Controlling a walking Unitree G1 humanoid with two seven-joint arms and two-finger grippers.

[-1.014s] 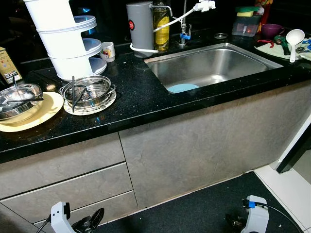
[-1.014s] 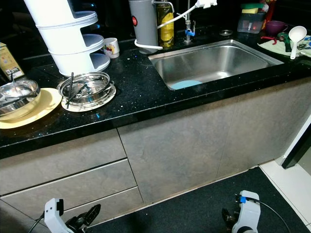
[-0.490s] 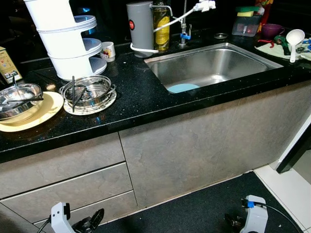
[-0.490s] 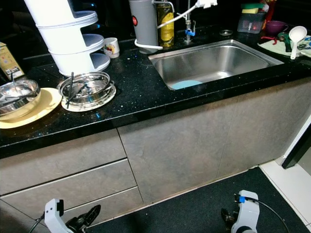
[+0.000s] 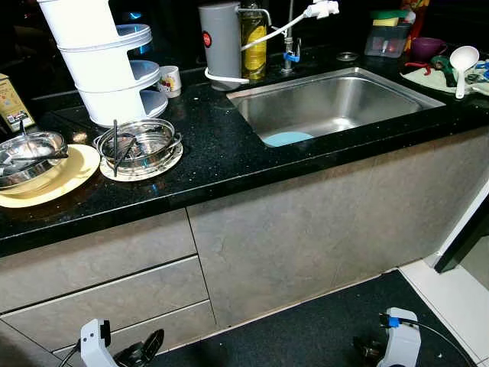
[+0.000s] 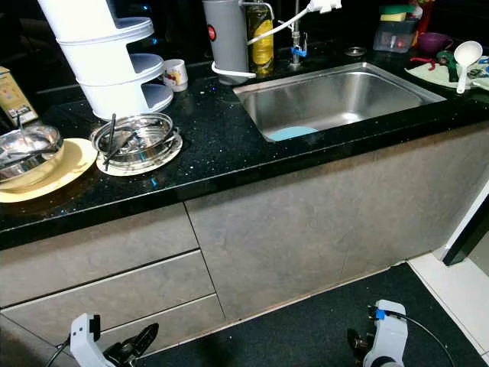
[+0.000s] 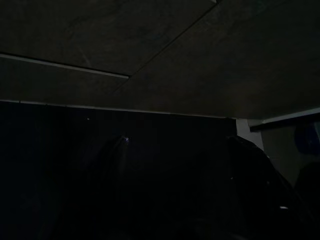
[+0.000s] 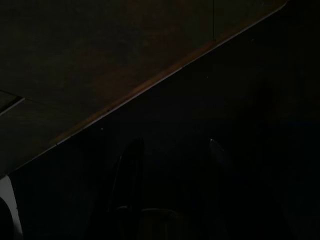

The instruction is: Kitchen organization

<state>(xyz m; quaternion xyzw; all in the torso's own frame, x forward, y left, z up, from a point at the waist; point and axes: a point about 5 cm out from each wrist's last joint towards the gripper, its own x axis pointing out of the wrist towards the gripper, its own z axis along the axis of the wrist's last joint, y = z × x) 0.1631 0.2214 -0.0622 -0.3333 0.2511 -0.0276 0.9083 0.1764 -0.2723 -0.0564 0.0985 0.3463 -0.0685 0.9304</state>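
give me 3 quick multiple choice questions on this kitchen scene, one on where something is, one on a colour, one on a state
1. Where is the white ladle?
A. in the sink
B. on the counter right of the sink
C. on the yellow plate

2. What colour is the flat thing in the sink?
A. light blue
B. red
C. yellow

3. Where are the two grippers?
A. on the counter
B. in the sink
C. hanging low in front of the cabinets

Key:
1 B, the ladle stands at the counter's right end, beyond the sink.
2 A, a light blue disc lies at the sink's near edge.
3 C, the left gripper and right gripper hang near the dark floor mat, below the drawers.
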